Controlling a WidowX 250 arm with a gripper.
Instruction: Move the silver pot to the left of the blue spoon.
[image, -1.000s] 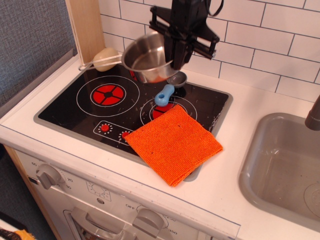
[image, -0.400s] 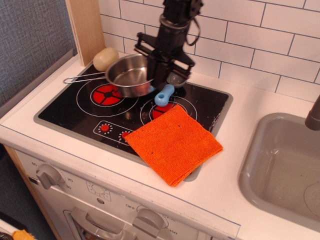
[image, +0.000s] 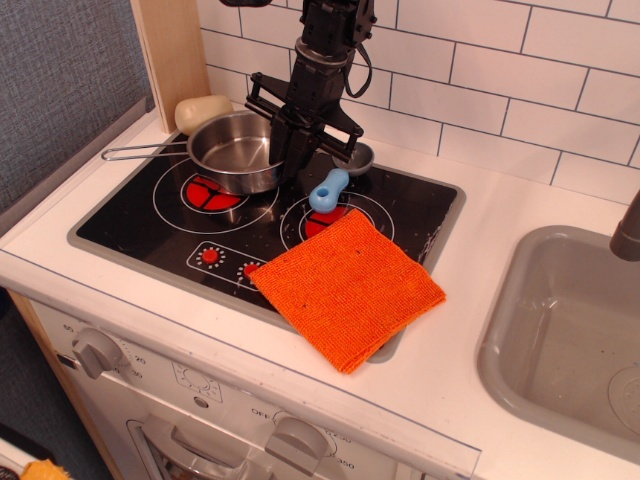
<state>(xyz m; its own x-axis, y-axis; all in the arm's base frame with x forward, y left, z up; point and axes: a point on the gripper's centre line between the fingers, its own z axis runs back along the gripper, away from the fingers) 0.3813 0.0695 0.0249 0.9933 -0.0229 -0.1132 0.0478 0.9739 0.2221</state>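
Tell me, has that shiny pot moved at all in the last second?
Yes. The silver pot, gripped at its rim by the gripper, has gone left and down: it was up by the tiles, and now sits low over the left red burner.

the scene is bright and evenly lit, with soft light that seems to come from above. focus is sharp from the front of the white worktop (image: 470, 330) to the white tiled wall (image: 520, 80), with no visible motion blur. the glossy black glass hob (image: 250, 215) shows faint pale reflections and specks. the round shiny stainless-steel pot (image: 235, 150) carries bright highlights on its rim and inner wall and casts a soft shadow below. the orange woven cloth (image: 347, 285) is vividly saturated, with a thin shadow under its front edge. straight lines bend little at the edges.
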